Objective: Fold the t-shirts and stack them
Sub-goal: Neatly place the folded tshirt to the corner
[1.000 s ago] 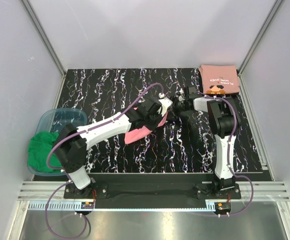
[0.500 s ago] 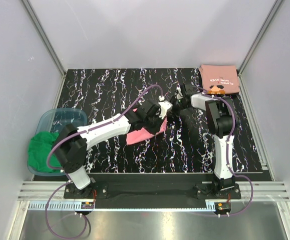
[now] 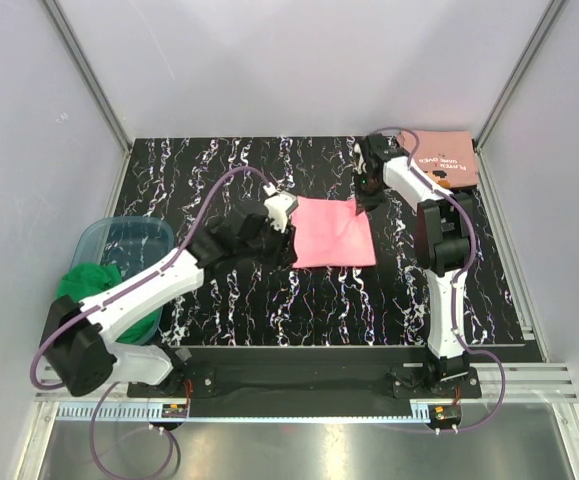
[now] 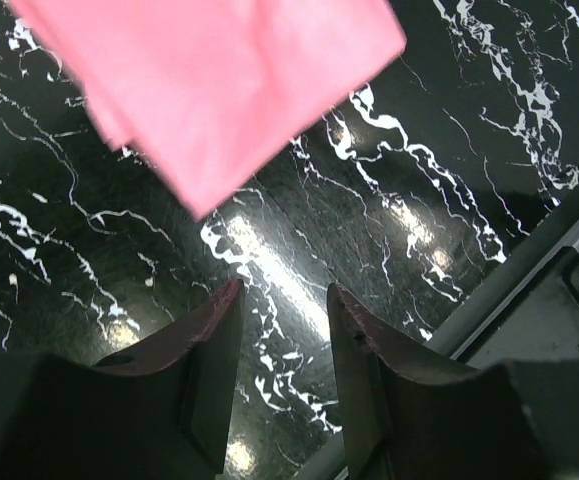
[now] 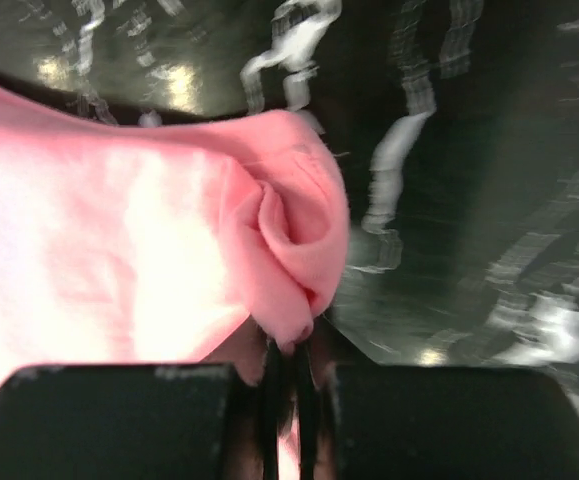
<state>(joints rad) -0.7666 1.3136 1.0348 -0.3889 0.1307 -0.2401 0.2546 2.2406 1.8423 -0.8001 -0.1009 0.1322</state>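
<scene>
The bright pink t-shirt (image 3: 334, 231) lies folded flat in the middle of the black marbled table (image 3: 219, 170). My right gripper (image 3: 367, 196) sits at its far right corner, shut on a bunched bit of pink cloth (image 5: 289, 260); in the right wrist view that gripper (image 5: 294, 345) shows the fold pinched between its fingers. My left gripper (image 3: 285, 238) is at the shirt's left edge, and in the left wrist view (image 4: 284, 292) it stands open with only table between its fingers and the pink t-shirt (image 4: 219, 90) just ahead. The salmon t-shirt (image 3: 439, 160) with white lettering lies folded at the back right corner.
A clear blue bin (image 3: 129, 240) stands at the left edge of the table with a green cloth (image 3: 84, 300) hanging over its near side. Grey walls and metal posts close in the table; a metal rail (image 3: 299, 375) runs along the front.
The pink shirt, bunched between both grippers a second ago, is now spread flat. My left gripper let go and drew back left. My right gripper shut on the corner and moved toward the back.
</scene>
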